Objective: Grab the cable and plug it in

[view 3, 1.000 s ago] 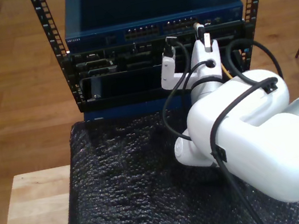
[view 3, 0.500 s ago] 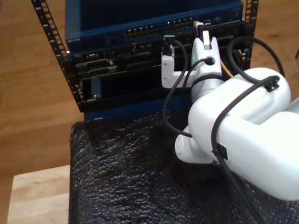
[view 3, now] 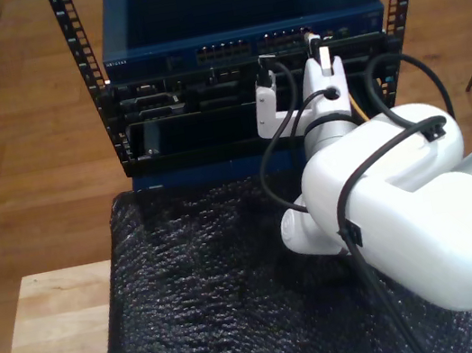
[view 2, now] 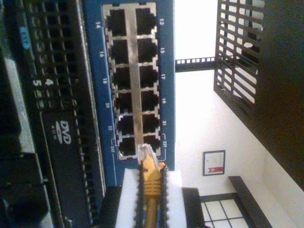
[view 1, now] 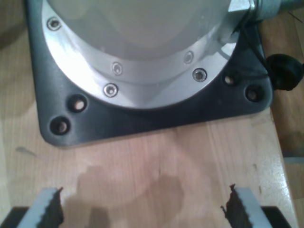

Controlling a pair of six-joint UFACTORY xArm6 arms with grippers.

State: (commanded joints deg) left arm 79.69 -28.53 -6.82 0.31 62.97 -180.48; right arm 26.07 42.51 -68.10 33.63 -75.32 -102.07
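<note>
1. My second gripper [view 2: 151, 199] is pinching the cable [view 2: 151, 190] between its white fingers [view 2: 127, 199], with the yellow boot and clear plug [view 2: 145, 153] sticking out past the fingertips.
2. The plug's tip is sitting right at the end pair of ports on the switch [view 2: 166, 71], at that port block's edge; whether it is seated inside a port I cannot tell.
3. In the exterior view the second gripper [view 3: 315, 45] is reaching up to the switch [view 3: 234, 12], near the end of its port row toward the exterior view's right.
4. A stretch of the cable [view 3: 355, 110] is showing below the switch, just beside the white arm [view 3: 398, 212].
5. Thick black cables [view 3: 281, 146] are looping off the arm in front of the rack [view 3: 87, 84] that is carrying the switch, covering part of the dark units under the switch.
6. Beside the switch, a black drive with a DVD logo [view 2: 59, 161] is sitting next to perforated metal.
7. A black, bumpy, glossy mat [view 3: 205, 310] is lying in front of the rack on a pale wooden table [view 3: 51, 346].
8. My first gripper [view 1: 142, 209] is hanging with its jaws spread wide and holding nothing, its serrated fingertips [view 1: 50, 209] above pale wood grain.
9. Beyond them a round silver flange [view 1: 142, 71] with screw heads is sitting on a black square base plate [view 1: 61, 114].
</note>
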